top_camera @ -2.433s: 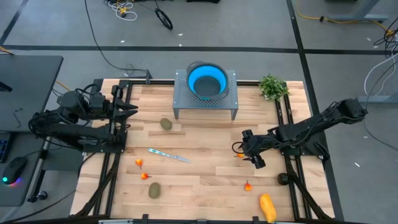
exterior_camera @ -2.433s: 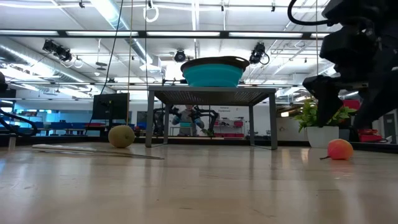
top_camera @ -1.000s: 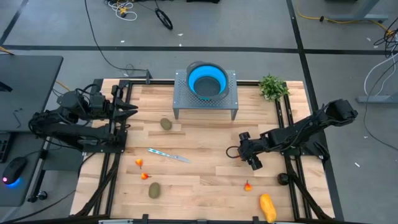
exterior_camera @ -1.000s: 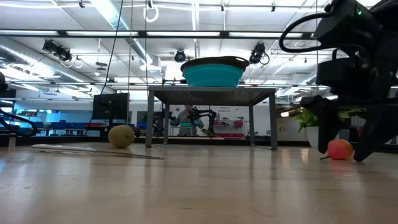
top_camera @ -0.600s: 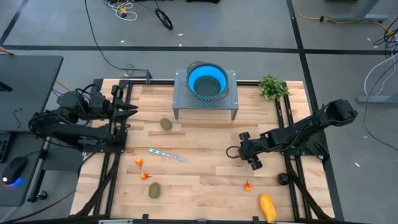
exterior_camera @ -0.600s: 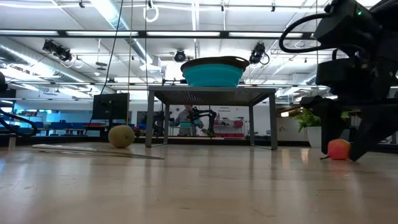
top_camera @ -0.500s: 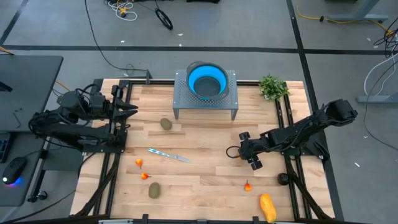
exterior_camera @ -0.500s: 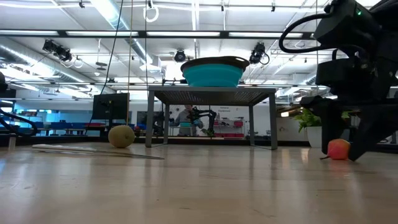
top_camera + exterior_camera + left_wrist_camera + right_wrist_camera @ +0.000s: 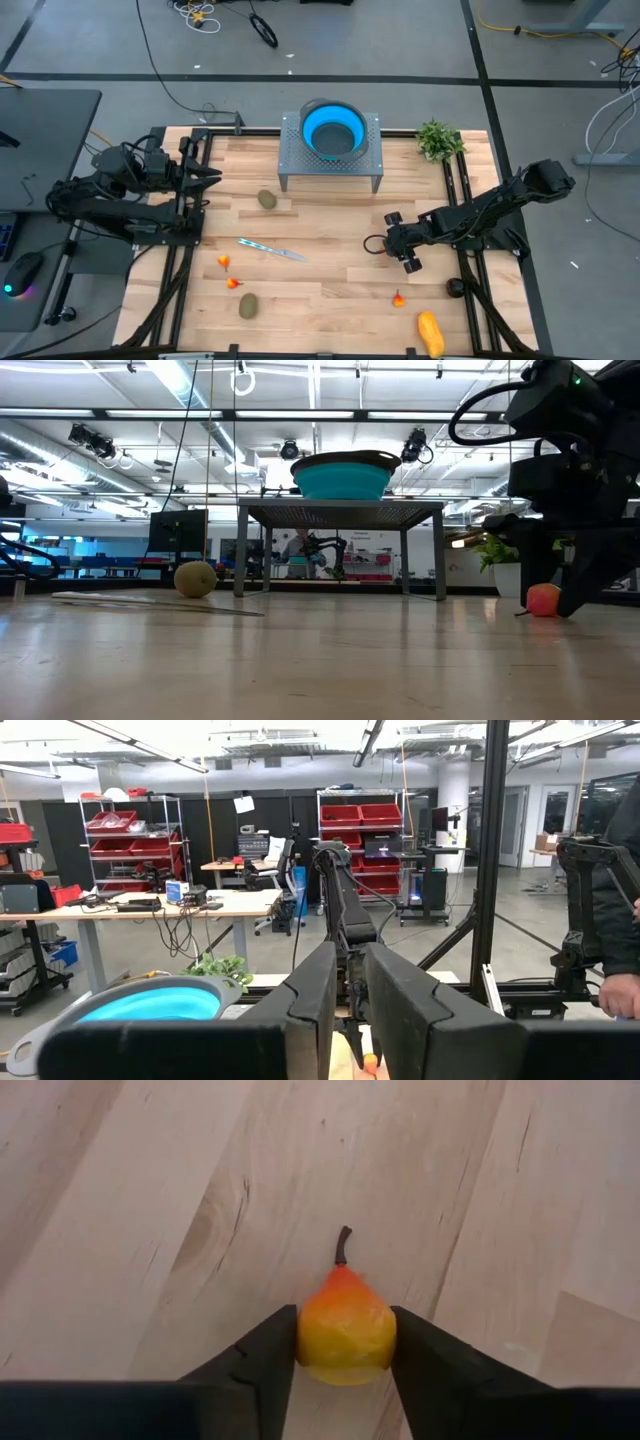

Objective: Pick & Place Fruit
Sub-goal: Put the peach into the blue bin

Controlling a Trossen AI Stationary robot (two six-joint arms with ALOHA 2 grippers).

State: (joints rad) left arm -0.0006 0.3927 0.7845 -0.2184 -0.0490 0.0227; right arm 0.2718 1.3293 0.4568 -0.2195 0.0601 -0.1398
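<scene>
The right gripper (image 9: 393, 249), which hung raised above the table moments earlier, has come down around a small orange-yellow pear (image 9: 345, 1328) and narrowed its fingers (image 9: 262, 1360) from a wide spread until both touch the fruit's sides, the pear resting on the wooden table (image 9: 330, 290)

A workshop with grey floor (image 9: 420, 40), red-bin shelving (image 9: 365, 825), cluttered workbench (image 9: 150, 905), and ceiling strip lights (image 9: 150, 414).
</scene>
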